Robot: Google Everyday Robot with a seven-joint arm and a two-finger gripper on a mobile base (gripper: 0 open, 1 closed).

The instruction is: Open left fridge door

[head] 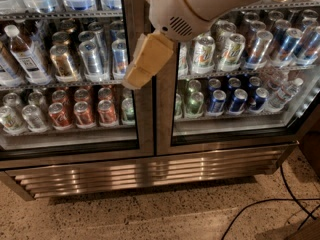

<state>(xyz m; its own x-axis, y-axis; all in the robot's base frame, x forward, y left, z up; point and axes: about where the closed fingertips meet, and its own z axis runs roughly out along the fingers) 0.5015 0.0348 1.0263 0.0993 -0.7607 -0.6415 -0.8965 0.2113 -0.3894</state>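
The left fridge door (142, 119) is a glass pane in a brushed-steel frame with a black inner rim. It stands flush with the matching right door (165, 119) at the centre seam. My gripper (137, 74) hangs from the white arm (200, 6) at the top. Its tan fingers (145, 59) point down-left and lie over the left door's right frame edge, at the level of the middle shelf. Cans and bottles fill the shelves behind both panes.
A steel louvred grille (145, 171) runs under both doors. The speckled floor (150, 214) lies in front. A black cable (280, 199) curls on the floor at the lower right. A dark edge stands at the far right.
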